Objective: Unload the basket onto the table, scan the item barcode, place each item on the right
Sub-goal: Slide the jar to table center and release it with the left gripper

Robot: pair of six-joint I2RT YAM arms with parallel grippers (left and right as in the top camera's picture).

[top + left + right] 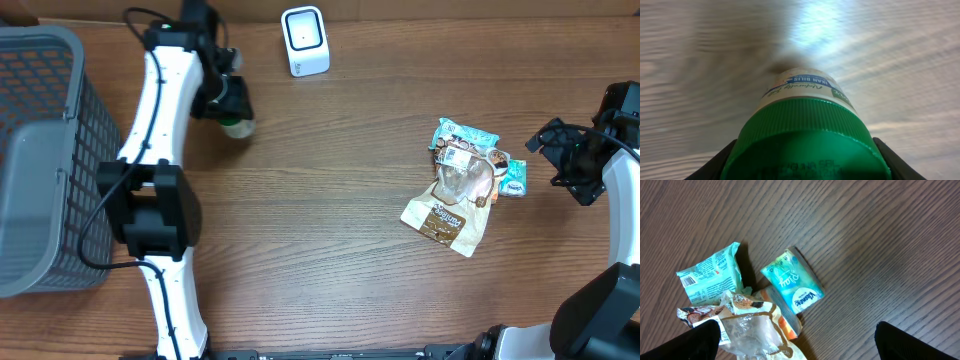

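Our left gripper (232,108) is clamped on a small jar (805,95), a finger (715,167) on each side of its ribbed green lid (807,140). The jar lies tilted away from the wrist camera over the bare table (695,60). On its pale label we read "IKAN BILIS" in white on a blue band, with green script beneath that we cannot make out; the print on the lid is too blurred to read. Just beyond it stands the white scanner (304,40), apart from the jar, and a grey basket (40,150) sits at the far left. Our right gripper (555,160) hangs spread wide and empty beside a pile: a teal tissue pack (792,282) that seems to read "Kleenex", a teal packet (710,275) showing a barcode, and a brown pouch (445,215).
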